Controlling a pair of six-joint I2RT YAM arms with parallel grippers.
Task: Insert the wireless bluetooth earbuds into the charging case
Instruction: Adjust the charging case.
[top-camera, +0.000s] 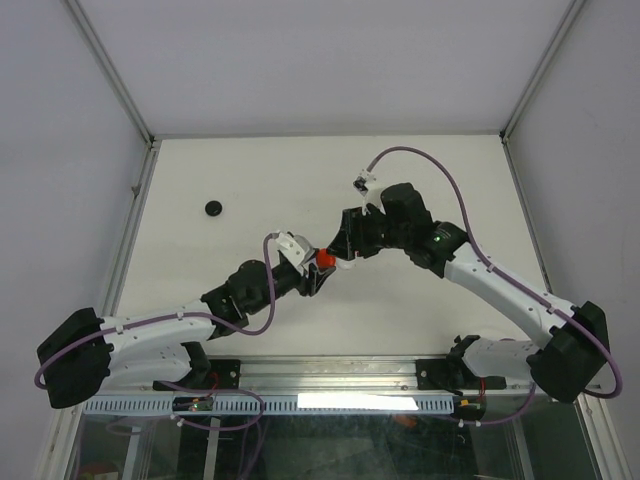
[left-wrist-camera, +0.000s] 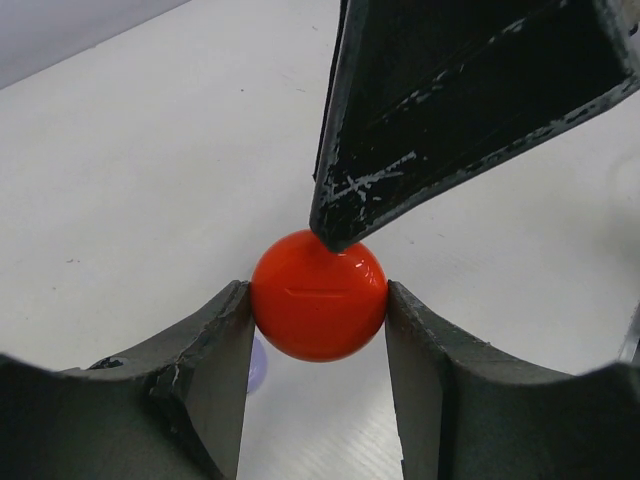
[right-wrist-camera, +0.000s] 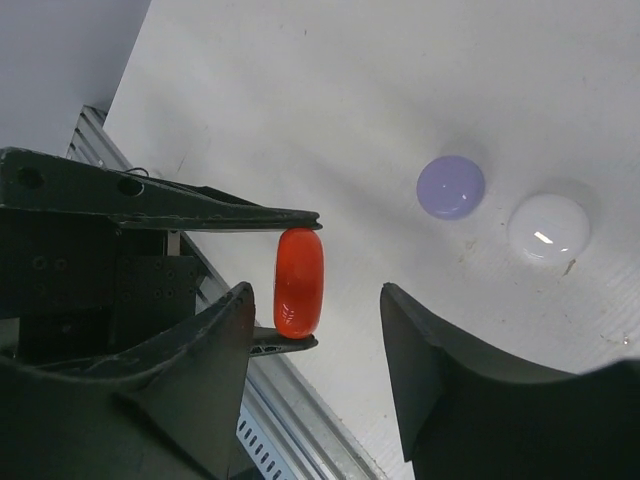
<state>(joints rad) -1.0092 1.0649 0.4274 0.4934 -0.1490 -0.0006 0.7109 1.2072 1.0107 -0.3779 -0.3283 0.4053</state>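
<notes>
Charging case (left-wrist-camera: 320, 315) pinched in the left hand (left-wrist-camera: 316, 295), with the right hand (right-wrist-camera: 320, 305) spread around it.

The left hand grips the closed orange case across its rounded rim, seam line facing the wrist camera, apparently clear of the worktop (right-wrist-camera: 330, 90). The right hand's jaws stand apart on either side of the case; one finger (left-wrist-camera: 420, 130) seems to touch its upper edge with the tip, and the other stands off. On the worktop lie a lilac dome (right-wrist-camera: 451, 187) and a white dome (right-wrist-camera: 548, 227) just beside each other, possibly the earbuds, though this cannot be confirmed. A small black disc (top-camera: 213, 208) lies well apart. Risk: the case is smooth and curved, so an off-centre push from one finger could roll it out of the pinch. The lid also looks shut, blocking insertion.
</notes>
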